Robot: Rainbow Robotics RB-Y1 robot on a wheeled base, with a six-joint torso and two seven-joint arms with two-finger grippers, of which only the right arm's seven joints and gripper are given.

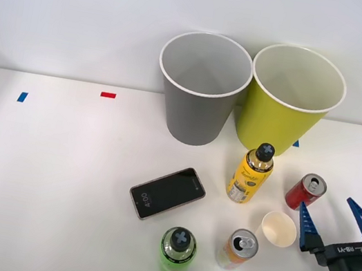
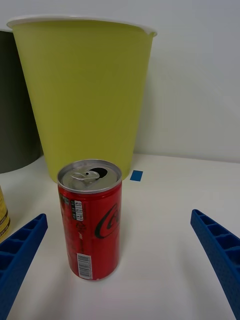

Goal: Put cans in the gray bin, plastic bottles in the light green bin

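- Right gripper [image 1: 335, 215]: blue ribbed fingers spread wide, nothing between them, low over the table [image 1: 54, 176], just short of the red can.
- Red can [image 2: 90, 220]: upright, silver top opened, nearer one finger than the other in the wrist view, touching neither; landmark for all that follows.
- Light green bin [image 2: 82, 95]: directly behind the red can.
- Gray bin [image 1: 200, 86]: beyond it, beside the green bin.
- Paper cup [image 1: 278, 230]: just beside the red can, nearer the robot.
- Yellow bottle [image 1: 251, 172]: near, leftward.
- Orange can [image 1: 238, 249], green bottle [image 1: 177, 251], phone [image 1: 167, 193]: farther left, well apart.
- Step: approach to grasp, apparently.
- Next: advance, centre, close; carry to gray bin.
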